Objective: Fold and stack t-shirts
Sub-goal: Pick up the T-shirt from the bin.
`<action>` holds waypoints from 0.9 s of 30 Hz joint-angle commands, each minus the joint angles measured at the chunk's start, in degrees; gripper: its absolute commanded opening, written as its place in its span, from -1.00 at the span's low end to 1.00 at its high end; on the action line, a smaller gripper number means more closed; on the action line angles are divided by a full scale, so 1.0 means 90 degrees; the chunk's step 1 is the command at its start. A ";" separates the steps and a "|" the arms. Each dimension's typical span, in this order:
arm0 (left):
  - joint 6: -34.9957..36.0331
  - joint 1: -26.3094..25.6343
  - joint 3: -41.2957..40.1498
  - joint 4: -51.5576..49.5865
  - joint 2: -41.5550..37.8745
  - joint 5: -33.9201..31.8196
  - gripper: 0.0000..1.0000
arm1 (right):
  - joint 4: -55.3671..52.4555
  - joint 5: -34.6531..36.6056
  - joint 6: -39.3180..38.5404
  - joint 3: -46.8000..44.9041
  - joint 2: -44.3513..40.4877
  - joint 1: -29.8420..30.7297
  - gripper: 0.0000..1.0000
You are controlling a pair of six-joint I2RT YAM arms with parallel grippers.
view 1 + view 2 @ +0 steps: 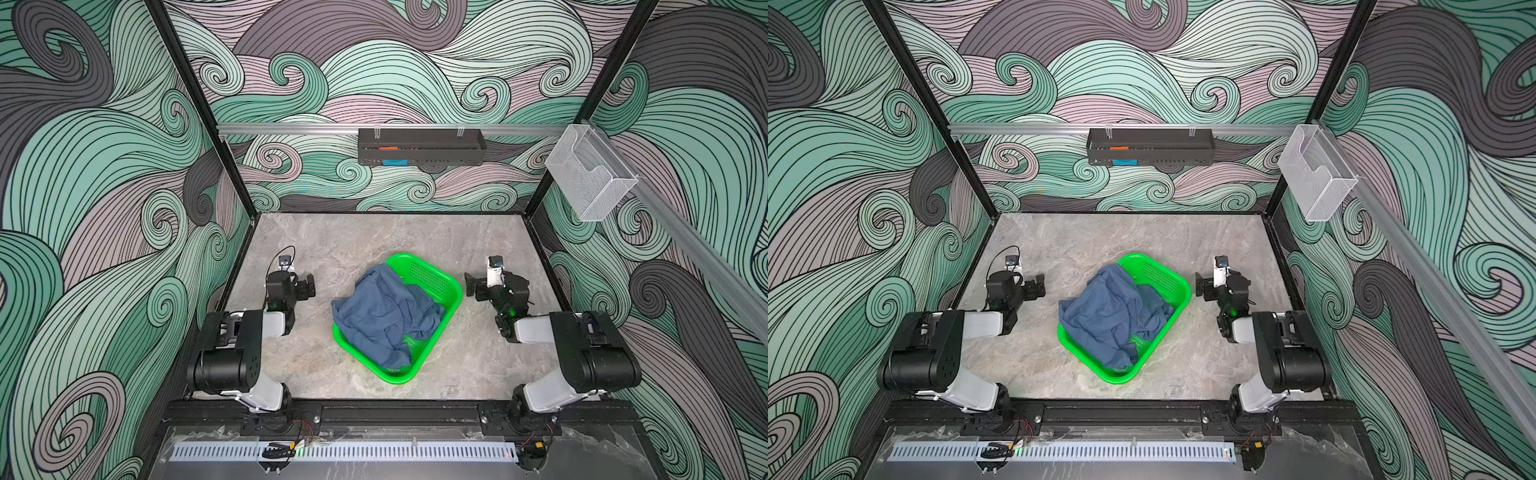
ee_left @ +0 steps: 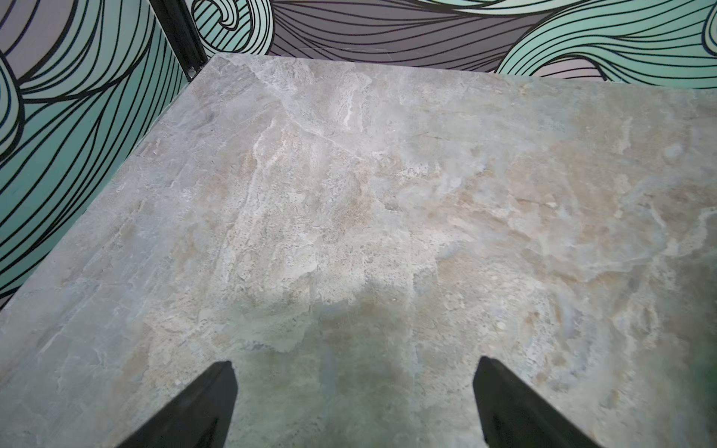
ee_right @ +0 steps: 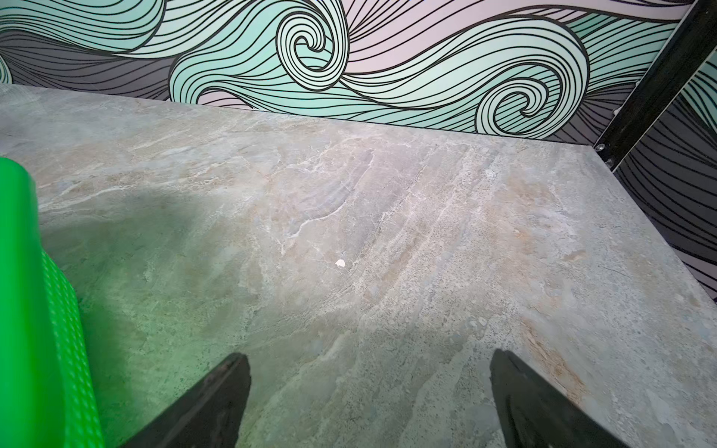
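Grey marbled table [image 1: 374, 237] fills the floor of the booth, and painted wave walls close it in. Near its middle stands a green basket [image 1: 454, 291]. The slate-blue t-shirt [image 1: 382, 311] lies crumpled inside it and covers the rim on the nine o'clock side. Nothing is folded yet, so I judge the task is at its very beginning.

The left gripper [image 1: 306, 286] stands at nine o'clock from the basket and the right gripper [image 1: 473, 284] at three o'clock. Both have the jaws spread wide and hold nothing.

The next move calls for one arm to reach in, pinch a high ridge of cloth and lift it onto free table.

Whether a second shirt lies below, I cannot tell. Neckline and sleeves are lost in the folds, and neither wrist view shows cloth.
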 commanded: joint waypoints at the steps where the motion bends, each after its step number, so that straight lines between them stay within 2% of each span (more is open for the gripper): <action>1: -0.0046 0.0016 0.0134 0.0018 -0.0130 0.0074 0.97 | 0.0113 -0.0056 0.0065 0.0032 -0.0039 -0.0032 0.98; 23: -0.0010 0.0084 0.0196 -0.0031 -0.0257 0.0150 0.97 | -0.0061 0.0030 0.0046 0.0076 -0.0158 0.0007 0.98; 25: 0.0130 0.0080 0.0781 -0.1153 -0.0651 0.0360 0.98 | -0.1202 0.0656 -0.0118 0.0413 -0.0677 0.0333 0.98; 26: 0.0103 0.0075 0.1240 -0.2144 -0.0910 0.0485 0.97 | -0.2108 0.1096 -0.0193 0.0744 -0.0940 0.0525 0.98; 27: -0.0278 0.0074 0.1804 -0.3215 -0.1112 0.0514 0.97 | -0.3312 0.1623 -0.0213 0.1264 -0.1173 0.0749 0.98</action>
